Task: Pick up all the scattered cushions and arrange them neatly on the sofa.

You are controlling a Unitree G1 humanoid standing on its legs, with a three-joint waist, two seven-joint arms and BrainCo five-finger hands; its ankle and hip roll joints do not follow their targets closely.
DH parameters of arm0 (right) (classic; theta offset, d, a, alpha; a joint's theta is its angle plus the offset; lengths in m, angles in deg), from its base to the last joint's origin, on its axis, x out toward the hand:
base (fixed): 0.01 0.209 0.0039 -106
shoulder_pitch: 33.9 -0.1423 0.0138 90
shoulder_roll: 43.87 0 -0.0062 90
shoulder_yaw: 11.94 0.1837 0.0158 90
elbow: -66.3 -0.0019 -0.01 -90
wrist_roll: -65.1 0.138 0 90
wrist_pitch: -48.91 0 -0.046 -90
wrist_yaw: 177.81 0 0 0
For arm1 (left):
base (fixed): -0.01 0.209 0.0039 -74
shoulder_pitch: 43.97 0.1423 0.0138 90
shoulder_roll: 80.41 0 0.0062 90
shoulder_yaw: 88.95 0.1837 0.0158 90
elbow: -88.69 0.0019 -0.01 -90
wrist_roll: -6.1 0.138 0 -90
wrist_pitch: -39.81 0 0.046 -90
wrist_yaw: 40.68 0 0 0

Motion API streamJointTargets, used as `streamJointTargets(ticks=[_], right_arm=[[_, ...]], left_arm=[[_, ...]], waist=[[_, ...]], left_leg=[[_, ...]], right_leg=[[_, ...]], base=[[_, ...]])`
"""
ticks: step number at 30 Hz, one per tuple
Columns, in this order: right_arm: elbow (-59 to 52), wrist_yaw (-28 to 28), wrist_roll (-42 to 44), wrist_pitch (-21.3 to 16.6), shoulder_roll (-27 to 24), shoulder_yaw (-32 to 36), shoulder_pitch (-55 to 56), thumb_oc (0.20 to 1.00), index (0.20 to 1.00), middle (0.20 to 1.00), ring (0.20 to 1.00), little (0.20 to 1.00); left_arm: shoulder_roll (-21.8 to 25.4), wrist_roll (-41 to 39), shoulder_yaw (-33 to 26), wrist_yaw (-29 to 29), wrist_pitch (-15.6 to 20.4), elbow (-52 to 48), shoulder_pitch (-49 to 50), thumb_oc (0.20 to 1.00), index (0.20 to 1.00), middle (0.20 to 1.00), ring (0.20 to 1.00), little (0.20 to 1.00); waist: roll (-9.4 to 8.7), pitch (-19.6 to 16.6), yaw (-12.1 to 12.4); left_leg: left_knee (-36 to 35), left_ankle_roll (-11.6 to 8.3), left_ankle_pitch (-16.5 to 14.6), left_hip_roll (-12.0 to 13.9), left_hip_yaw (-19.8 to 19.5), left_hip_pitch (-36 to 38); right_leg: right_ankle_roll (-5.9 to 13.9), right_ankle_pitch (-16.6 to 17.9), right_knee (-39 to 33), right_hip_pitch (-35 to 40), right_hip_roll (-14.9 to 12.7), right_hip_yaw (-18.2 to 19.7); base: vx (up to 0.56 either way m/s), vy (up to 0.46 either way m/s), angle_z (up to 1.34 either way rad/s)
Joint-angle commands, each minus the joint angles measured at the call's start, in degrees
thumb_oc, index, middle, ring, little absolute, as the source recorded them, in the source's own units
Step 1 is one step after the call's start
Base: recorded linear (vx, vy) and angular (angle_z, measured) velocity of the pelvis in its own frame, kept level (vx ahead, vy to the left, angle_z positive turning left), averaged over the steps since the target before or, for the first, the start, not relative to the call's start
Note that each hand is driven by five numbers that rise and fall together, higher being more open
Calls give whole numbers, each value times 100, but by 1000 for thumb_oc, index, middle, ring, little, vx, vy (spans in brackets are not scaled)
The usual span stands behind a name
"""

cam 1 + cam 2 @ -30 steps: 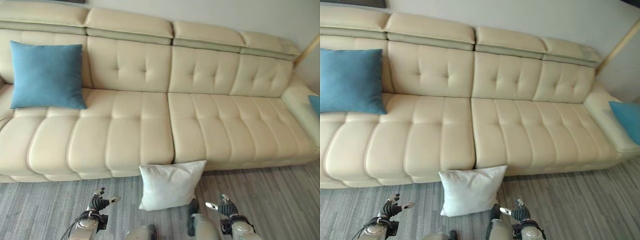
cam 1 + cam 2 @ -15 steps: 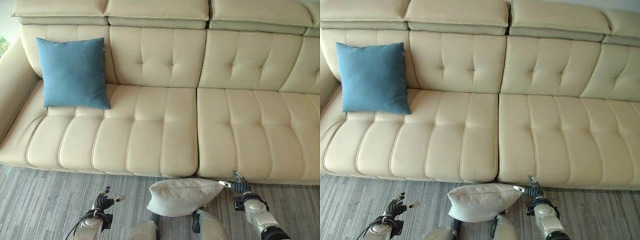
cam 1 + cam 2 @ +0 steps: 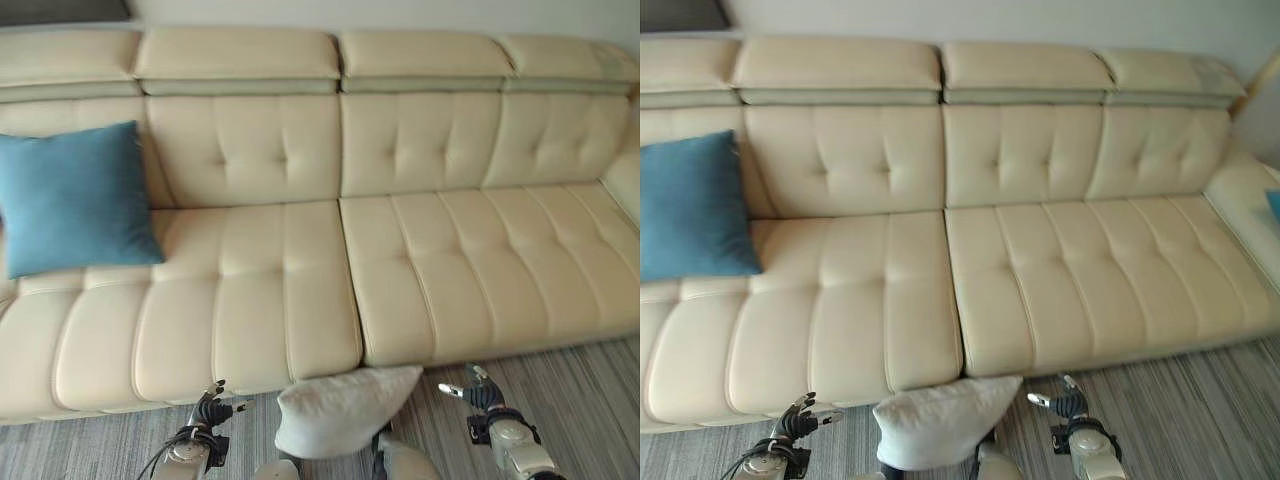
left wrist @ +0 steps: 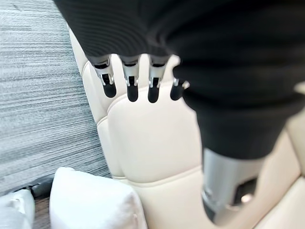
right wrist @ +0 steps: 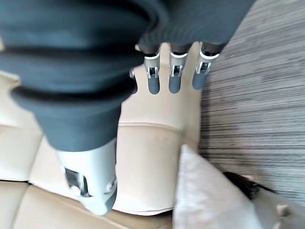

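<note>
In the left eye view the white cushion (image 3: 340,410) lies on the grey striped floor (image 3: 90,450) against the front edge of the cream sofa (image 3: 300,290), between the left hand (image 3: 208,410) and the right hand (image 3: 476,392), both well above the floor and apart from it, while a blue cushion (image 3: 75,198) leans on the backrest at the sofa's left end. In the left wrist view the left hand's fingers (image 4: 129,86) are straight, side by side and holding nothing (thumb apart), pointing over the sofa seat. In the right wrist view the right hand's fingers (image 5: 174,76) are also straight and empty, with the white cushion just beside.
</note>
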Motion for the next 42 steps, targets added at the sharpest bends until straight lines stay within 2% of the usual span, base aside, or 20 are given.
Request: streamJointTargets(ticks=[1,3,4,6,8,10,14,17,19,20,21,23,24,28,31,32,34,37,38,42], right_arm=[[-279,-43,-35,-185,-184,-100,-146,1000,1000,1000,1000,1000],[-287,-19,-61,-180,-148,-112,-101,1000,1000,1000,1000,1000],[-287,-19,-61,-180,-148,-112,-101,1000,1000,1000,1000,1000],[-277,-96,96,-227,-150,-106,-161,1000,1000,1000,1000,1000],[-258,-192,218,-241,-242,-42,-254,1000,1000,1000,1000,1000],[-225,-194,230,-226,-255,-27,-268,1000,1000,1000,1000,1000],[5,-250,237,-241,-265,-60,-382,1000,1000,1000,1000,1000],[331,-360,220,-209,-272,-168,-629,1000,1000,1000,1000,1000],[621,-537,245,-182,-309,-293,-1080,1000,1000,1000,1000,1000],[623,-537,245,-183,-309,-293,-1081,1000,1000,1000,1000,1000],[666,-599,266,-182,-334,-354,-1249,1000,1000,1000,1000,1000],[806,-787,353,-199,-403,-509,-1789,1000,1000,1000,1000,1000],[812,-786,354,-201,-403,-508,-1796,1000,1000,1000,1000,1000],[931,-1187,644,-240,-662,-708,-3044,1000,1000,1000,1000,1000],[964,-1352,743,-256,-719,-772,-3529,1000,1000,1000,1000,1000],[921,-1485,835,-303,-667,-849,-3942,1000,1000,1000,1000,1000],[930,-1568,896,-311,-641,-909,-4166,1000,1000,1000,1000,1000],[1010,-1829,1124,-387,-404,-998,-4824,1000,1000,1000,1000,1000],[1097,-2027,1314,-448,-177,-1059,-5227,1000,1000,1000,1000,1000],[1299,-2148,1648,-541,125,-1100,-5791,1000,1000,1000,1000,1000]], left_arm=[[288,-147,-140,122,152,-76,17,1000,1000,1000,1000,1000],[255,-174,-202,118,140,-60,143,1000,1000,1000,1000,1000],[255,-174,-203,118,140,-60,143,1000,1000,1000,1000,1000],[228,-275,-209,168,159,-23,76,1000,1000,1000,1000,1000],[144,-330,-110,221,161,31,-75,1000,1000,1000,1000,1000],[121,-314,-88,227,159,101,-114,1000,1000,1000,1000,1000],[109,-273,-65,255,169,336,-280,1000,1000,1000,1000,1000],[215,-273,2,383,178,427,-509,1000,1000,1000,1000,1000],[378,-309,128,592,236,541,-905,1000,1000,1000,1000,1000],[378,-309,128,592,236,543,-907,1000,1000,1000,1000,1000],[407,-347,191,660,257,568,-1035,1000,1000,1000,1000,1000],[497,-422,342,819,318,516,-1510,1000,1000,1000,1000,1000],[496,-423,342,819,319,520,-1517,1000,1000,1000,1000,1000],[754,-610,737,1163,412,253,-2656,1000,1000,1000,1000,1000],[816,-620,873,1260,406,221,-3124,1000,1000,1000,1000,1000],[777,-646,1022,1335,374,157,-3527,1000,1000,1000,1000,1000],[778,-691,1119,1399,379,160,-3766,1000,1000,1000,1000,1000],[675,-723,1431,1608,311,281,-4576,1000,1000,1000,1000,1000],[557,-712,1656,1721,256,372,-5066,1000,1000,1000,1000,1000],[373,-751,1937,1875,205,532,-5813,1000,1000,1000,1000,1000]], waist=[[193,146,316],[137,54,473],[137,51,472],[43,18,566],[118,174,527],[160,189,487],[173,250,369],[219,469,380],[221,700,419],[220,694,420],[212,752,445],[230,885,479],[229,875,481],[300,1156,410],[342,1223,390],[386,1281,352],[405,1304,332],[475,1268,293],[535,1280,283],[637,1280,290]], left_leg=[[-98,-143,93,-57,-408,-301],[-148,-190,131,-72,-375,-283],[-149,-190,131,-72,-375,-285],[-100,-396,407,-52,-468,-585],[-17,-514,607,-55,-553,-947],[-16,-505,611,-69,-562,-994],[97,-427,364,-115,-740,-943],[198,-395,342,-234,-860,-1181],[642,-374,284,-257,-808,-1809],[648,-374,282,-257,-807,-1821],[799,-388,93,-236,-781,-1952],[1196,-342,38,-183,-671,-2650],[1209,-341,34,-182,-670,-2672],[1972,-288,-84,-163,-603,-4057],[2367,-260,-171,-173,-608,-4631],[2799,-218,-276,-178,-602,-5184],[3070,-205,-330,-193,-625,-5486],[3888,-117,-552,-269,-630,-6373],[4257,-71,-651,-299,-631,-6739],[4742,-21,-782,-346,-682,-7306]], right_leg=[[-474,-1537,993,459,273,39],[-567,-1681,739,904,219,-113],[-568,-1681,739,902,219,-113],[-629,-1820,328,1012,391,-70],[-739,-1833,254,845,479,-279],[-766,-1836,276,774,489,-358],[-816,-1766,410,448,443,-499],[-837,-1788,648,73,465,-457],[-902,-1811,1179,-644,364,-364],[-902,-1813,1184,-656,364,-362],[-888,-1962,1363,-834,358,-287],[-932,-1950,1752,-1597,267,-184],[-932,-1953,1762,-1618,267,-182],[-1012,-2037,2499,-2971,174,-30],[-1048,-2118,2886,-3523,159,49],[-1108,-2234,3346,-4071,160,102],[-1138,-2319,3594,-4344,145,139],[-1247,-2580,4394,-5189,174,202],[-1312,-2720,4773,-5566,206,234],[-1418,-2888,5233,-6114,197,292]], base=[[-128,-46,11],[-42,-99,-5],[-45,-205,-15],[-125,-220,5],[-225,-129,58],[-137,-33,75],[-111,6,11],[-140,56,20],[-201,84,-6],[-67,77,-10],[-48,78,-7],[-123,96,-20],[-112,52,-23],[-175,54,-9],[-89,22,3],[-33,-3,6],[-24,-9,1],[32,-35,3],[51,-35,0],[41,-39,-2]])
